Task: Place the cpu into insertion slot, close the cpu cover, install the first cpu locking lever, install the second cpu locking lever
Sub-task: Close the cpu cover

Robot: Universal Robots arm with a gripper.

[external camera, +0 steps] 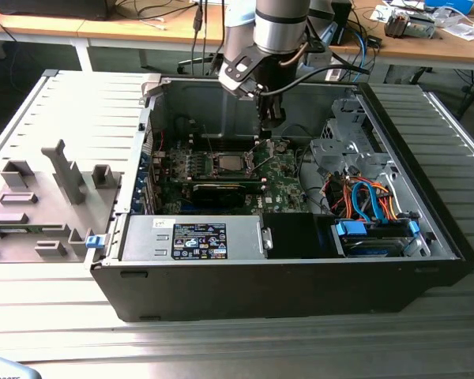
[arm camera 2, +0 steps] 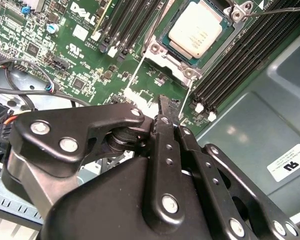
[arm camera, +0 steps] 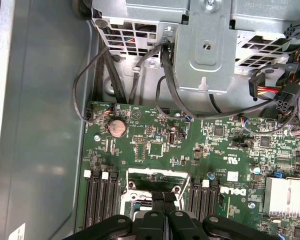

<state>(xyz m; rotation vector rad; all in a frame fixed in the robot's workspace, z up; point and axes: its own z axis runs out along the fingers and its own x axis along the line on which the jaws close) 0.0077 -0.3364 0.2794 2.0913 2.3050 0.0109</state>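
Pincer (arm camera 2: pixel 164 104) shut, black fingertips pressed together with nothing between them, hanging inside the open black computer case (external camera: pixel 300 292) just beside one edge of the small square insertion slot with its silvery metal rim (arm camera 2: pixel 162 52). Already seated there: the flat square cpu with the dull silver-grey face (arm camera 2: pixel 195 31), lying level in the slot amid the green circuit board (arm camera: pixel 155 135). Not yet down, by the look of it: the thin silvery cpu cover frame (arm camera: pixel 155 173), seemingly tipped up on its hinge right beside the fingertips. Judged to be the cover-closing step, then. Best done by using the closed tip as a blunt pusher: meet the raised free edge of the frame near its middle, not at a corner, so as to swing it without twisting the hinge. Push slowly along the arc of the hinge rather than straight down, and keep off the chip's face and the socket beneath. Mind the thin steel wire lever (arm camera 2: pixel 275 9) at the far corner, apparently swung clear; keep it outside the frame's path so as not to trap it. Steer clear also of the long black memory slots (arm camera 2: pixel 235 55) flanking the socket. Ease off once flat; no hard press needed on so thin a plate.
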